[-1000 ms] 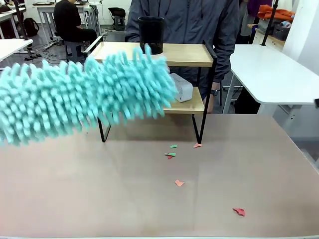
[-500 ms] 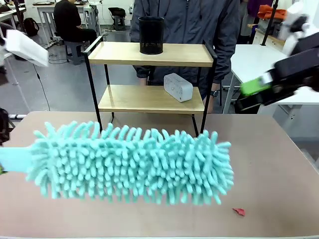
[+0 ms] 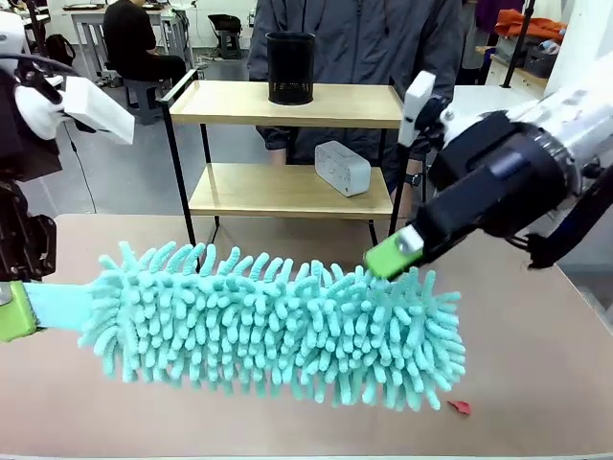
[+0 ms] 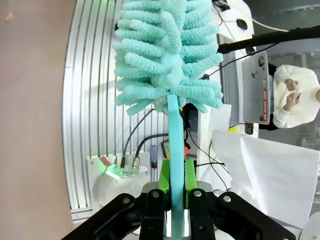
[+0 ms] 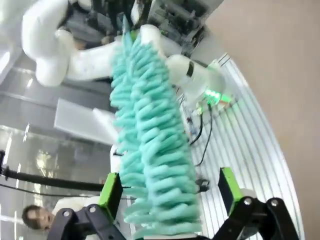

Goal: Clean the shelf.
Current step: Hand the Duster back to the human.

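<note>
Above the brown table [image 3: 536, 383], at the six o'clock side of the front view, I hold a turquoise duster [image 3: 278, 326] lying crosswise, its shaggy head stretching from nine o'clock toward four o'clock. My left gripper [image 4: 175, 200] is clamped on the duster's flat turquoise handle [image 4: 175, 150], the green pads pressed against both faces of the strip, which runs straight up toward twelve o'clock in the left wrist view before it meets the fluffy head. My right gripper [image 5: 167, 192] stands with its jaws spread wide, one green pad on either side of the duster's far end, the fibres lying between the pads; whether they touch the fibres I cannot tell. In the front view that right arm comes down from two o'clock, a green fingertip [image 3: 393, 254] at the upper edge of the duster head. The shelf [image 3: 287, 144] stands beyond the duster at twelve o'clock, at the far edge of the table, two light wooden boards in a thin black frame. A black mesh cup [image 3: 290, 67] sits upright on the top board, a small white box [image 3: 342, 168] on the lower one. A person [image 3: 359, 38] in a dark jacket stands just behind the shelf. A red paper scrap [image 3: 460, 407] lies on the table at five o'clock, just beside the duster's tip.
</note>
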{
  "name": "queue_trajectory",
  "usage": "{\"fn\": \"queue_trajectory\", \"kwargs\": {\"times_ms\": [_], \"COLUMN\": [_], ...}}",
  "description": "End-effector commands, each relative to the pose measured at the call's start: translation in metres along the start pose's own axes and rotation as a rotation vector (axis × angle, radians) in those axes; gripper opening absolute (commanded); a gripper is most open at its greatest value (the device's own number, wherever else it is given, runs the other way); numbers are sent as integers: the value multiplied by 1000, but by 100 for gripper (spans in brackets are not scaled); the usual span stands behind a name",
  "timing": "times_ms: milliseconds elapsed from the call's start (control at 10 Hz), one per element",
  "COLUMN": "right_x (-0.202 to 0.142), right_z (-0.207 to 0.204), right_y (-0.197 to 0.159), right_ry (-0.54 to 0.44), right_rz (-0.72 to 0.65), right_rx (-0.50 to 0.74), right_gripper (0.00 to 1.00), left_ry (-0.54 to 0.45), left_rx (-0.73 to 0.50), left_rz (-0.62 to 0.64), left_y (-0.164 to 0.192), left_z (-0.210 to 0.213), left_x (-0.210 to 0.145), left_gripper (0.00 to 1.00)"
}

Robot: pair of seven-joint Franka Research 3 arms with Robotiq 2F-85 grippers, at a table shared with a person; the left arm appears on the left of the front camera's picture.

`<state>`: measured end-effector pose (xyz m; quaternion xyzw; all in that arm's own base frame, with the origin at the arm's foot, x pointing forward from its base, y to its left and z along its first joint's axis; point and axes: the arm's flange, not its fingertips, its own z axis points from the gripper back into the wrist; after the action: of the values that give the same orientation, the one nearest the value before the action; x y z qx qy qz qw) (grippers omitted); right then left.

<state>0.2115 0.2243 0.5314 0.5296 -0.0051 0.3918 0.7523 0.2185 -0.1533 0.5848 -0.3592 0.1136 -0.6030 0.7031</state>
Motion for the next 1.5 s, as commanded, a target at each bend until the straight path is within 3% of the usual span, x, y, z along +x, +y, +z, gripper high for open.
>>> {"fn": "queue_trajectory", "kwargs": {"times_ms": [0, 300, 900, 1000, 1100, 1200, 1400], "right_x": [-17, -28, -20, -22, -22, -23, -24], "right_z": [-6, -14, -16, -16, -16, -16, -18], "right_y": [7, 16, 8, 8, 8, 8, 8], "right_ry": [89, 175, 127, 131, 125, 133, 166], "right_rz": [70, 101, 88, 96, 98, 94, 81], "right_rx": [31, -20, 41, 31, 32, 49, 74], "right_gripper": [100, 100, 100, 41, 41, 0, 0], "left_ry": [-20, -27, -25, -20, -20, -29, -38], "left_rx": [-23, -24, -58, -54, -53, -49, -38], "left_rz": [-21, -6, -26, -24, -25, -20, -14], "left_y": [-5, -3, -5, -5, -5, -5, -5], "left_z": [4, 0, 2, 0, 0, 0, -1], "left_x": [3, 3, 0, 2, 2, 1, 2], "left_gripper": [12, 12, 12, 12, 12, 12, 12]}}
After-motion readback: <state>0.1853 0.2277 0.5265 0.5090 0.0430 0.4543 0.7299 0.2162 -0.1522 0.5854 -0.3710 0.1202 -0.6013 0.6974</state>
